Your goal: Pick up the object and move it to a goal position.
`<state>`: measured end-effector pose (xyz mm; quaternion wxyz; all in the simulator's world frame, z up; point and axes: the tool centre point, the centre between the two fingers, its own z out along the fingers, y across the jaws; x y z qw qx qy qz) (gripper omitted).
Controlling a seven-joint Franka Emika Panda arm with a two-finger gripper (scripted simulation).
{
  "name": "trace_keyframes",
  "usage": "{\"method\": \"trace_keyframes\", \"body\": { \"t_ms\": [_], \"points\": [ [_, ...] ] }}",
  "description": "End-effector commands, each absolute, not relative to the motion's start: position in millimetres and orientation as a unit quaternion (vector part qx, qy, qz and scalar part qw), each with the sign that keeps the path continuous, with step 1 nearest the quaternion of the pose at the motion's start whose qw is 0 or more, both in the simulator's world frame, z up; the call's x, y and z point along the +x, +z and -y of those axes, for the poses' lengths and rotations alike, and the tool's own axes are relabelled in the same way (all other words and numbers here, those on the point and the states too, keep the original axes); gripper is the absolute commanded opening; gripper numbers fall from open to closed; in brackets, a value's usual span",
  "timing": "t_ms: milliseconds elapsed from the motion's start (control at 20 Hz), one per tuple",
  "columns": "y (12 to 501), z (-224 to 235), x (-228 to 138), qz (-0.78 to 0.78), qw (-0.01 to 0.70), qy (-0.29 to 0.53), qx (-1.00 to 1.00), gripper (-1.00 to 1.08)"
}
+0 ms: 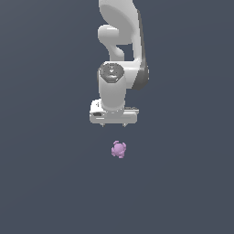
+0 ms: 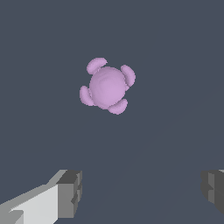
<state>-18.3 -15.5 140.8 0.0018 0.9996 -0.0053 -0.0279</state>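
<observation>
The object (image 1: pixel 119 149) is a small light-purple lumpy blob with short rounded knobs, lying on the dark grey floor. In the wrist view the object (image 2: pixel 107 86) shows as a round body with several knobs around it. My white gripper (image 1: pixel 114 124) hangs above and behind the object, apart from it, with only its short fingertips showing under the hand. In the wrist view the gripper (image 2: pixel 142 192) is open and empty, its two grey fingertips (image 2: pixel 70 192) set wide apart, and the object lies ahead of them, not between them.
The white arm (image 1: pixel 119 41) rises from the gripper to the top of the exterior view. A plain dark grey surface (image 1: pixel 45 183) lies all around.
</observation>
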Motion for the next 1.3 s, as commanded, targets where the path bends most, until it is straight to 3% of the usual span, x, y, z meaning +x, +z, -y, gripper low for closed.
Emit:
{"method": "trace_keyframes", "body": {
  "t_ms": [0, 450, 1250],
  "points": [
    [141, 15, -18, 0.005, 0.002, -0.028, 1.000, 1.00],
    [155, -19, -7, -0.005, -0.008, -0.010, 1.000, 1.00],
    [129, -14, 23, 0.067, -0.006, -0.007, 0.998, 1.00]
  ]
}}
